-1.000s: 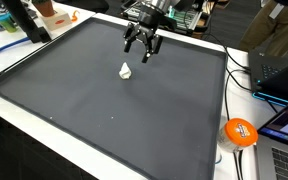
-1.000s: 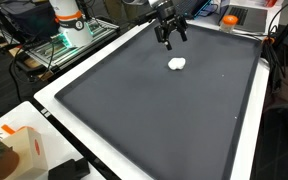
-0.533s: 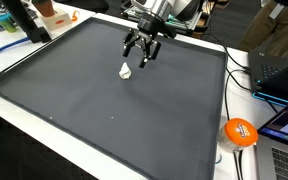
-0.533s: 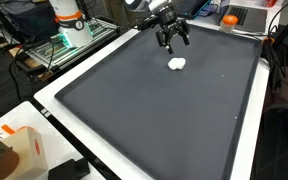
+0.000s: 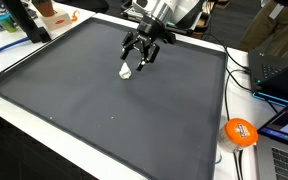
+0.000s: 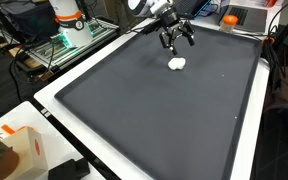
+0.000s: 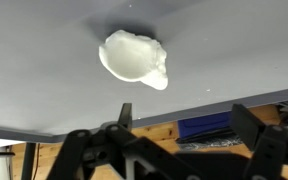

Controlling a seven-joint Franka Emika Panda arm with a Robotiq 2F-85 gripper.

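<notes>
Figure: the arm over the bench, shown in both exterior views and in the wrist view.

(a) The fingers that I am steering stand spread wide, with nothing between them. They hang tilted above the far part of the dark grey mat, near its rear edge. In an exterior view the fingers show as dark prongs pointing down at the mat.

(b) The white lump is the thing nearest to the fingers. It lies on the mat just beside and below them, apart from the tips. In an exterior view the white lump sits directly under the open prongs, with a strip of bare mat showing between.

(c) In the wrist view the fingers fill the lower edge, one at each side. The white lump lies beyond them on the grey surface, nearer the left-hand finger. Its outline is rounded and uneven, and it casts a small shadow. I cannot tell what it is made of.

(d) The mat covers most of the bench, whose white rim frames it. An orange round object rests on that rim, well apart from the lump. A pale box with a red logo stands beside the bench.
</notes>
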